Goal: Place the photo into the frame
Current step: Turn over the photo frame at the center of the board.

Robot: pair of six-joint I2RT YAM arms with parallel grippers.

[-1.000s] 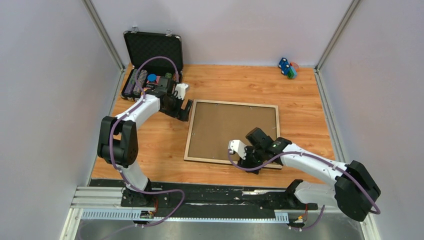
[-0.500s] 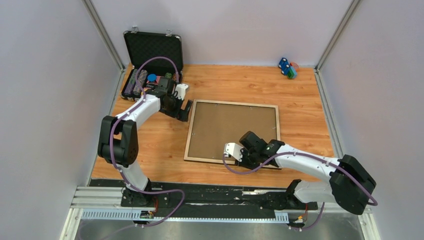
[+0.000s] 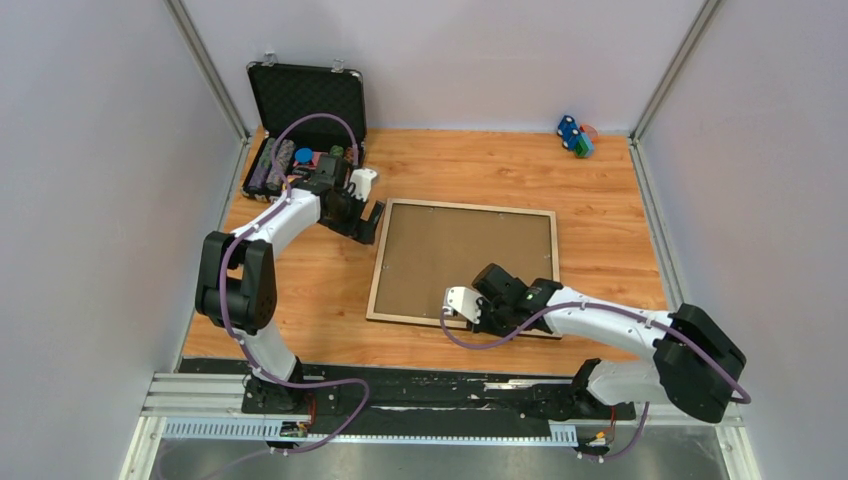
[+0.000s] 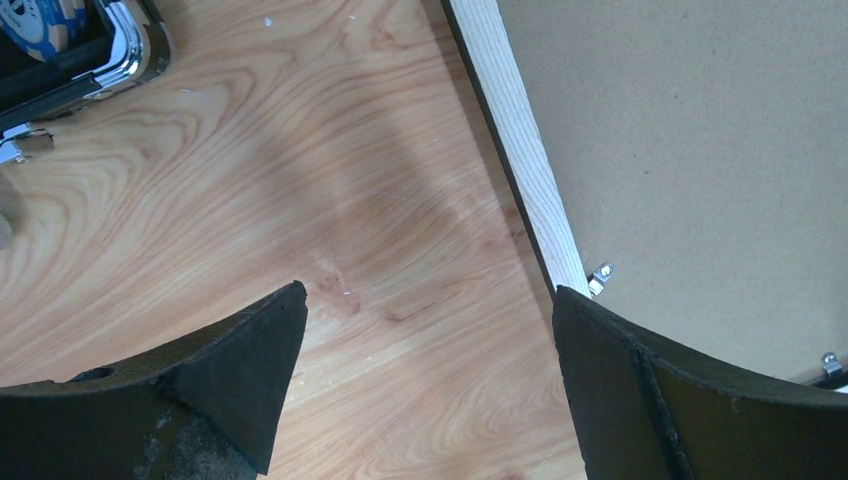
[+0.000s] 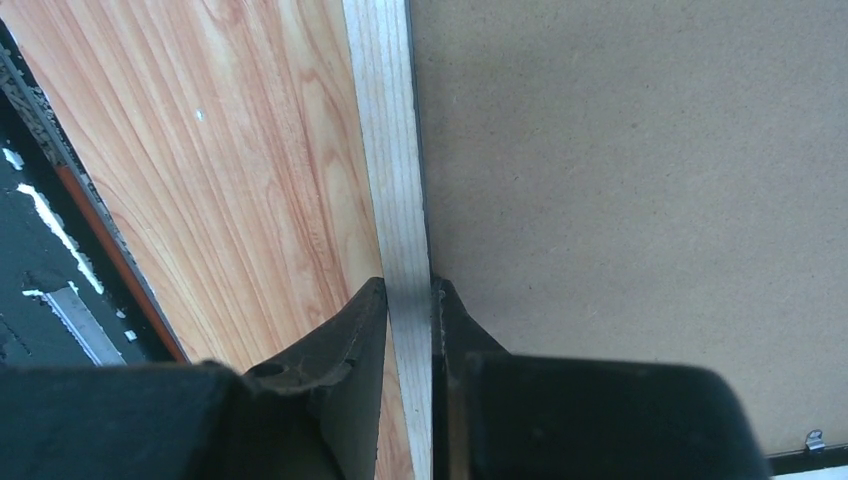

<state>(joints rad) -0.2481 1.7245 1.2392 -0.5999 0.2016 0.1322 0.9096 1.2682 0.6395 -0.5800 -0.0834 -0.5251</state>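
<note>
**Frame (image 3: pixel 470 208), board side up, right gripper on its near rail**

Frame: lies flat mid-table (image 3: pixel 600 200), pale wood rails showing. A brown board (image 3: pixel 462 255) fills the opening, and whatever lies under it is hidden.

Right gripper (image 3: pixel 475 322): at the frame's near rail. The top view hides its fingertips under the wrist. Its wrist view shows the gripper (image 5: pixel 408 286) narrowed onto the rail, one finger on the outer side and one on the board side, both against the wood.

Left gripper (image 3: pixel 372 222): just off the frame's far left corner. Its wrist view shows it (image 4: pixel 428 295) spread wide and holding nothing, over bare table. The right fingertip overlaps the left rail.

Clips (image 4: pixel 601 275): small metal tabs at the board's edge, seen as mere specks in the top view.

Case (image 3: pixel 305 110): black, lid up, far left corner; its coloured contents are indistinct from above. The left wrist view catches a chrome corner and a blue-and-white chip (image 4: pixel 25 20), its printing cropped and unreadable.

Toys (image 3: pixel 575 137): blue and green, far right corner, too small to identify.
</note>
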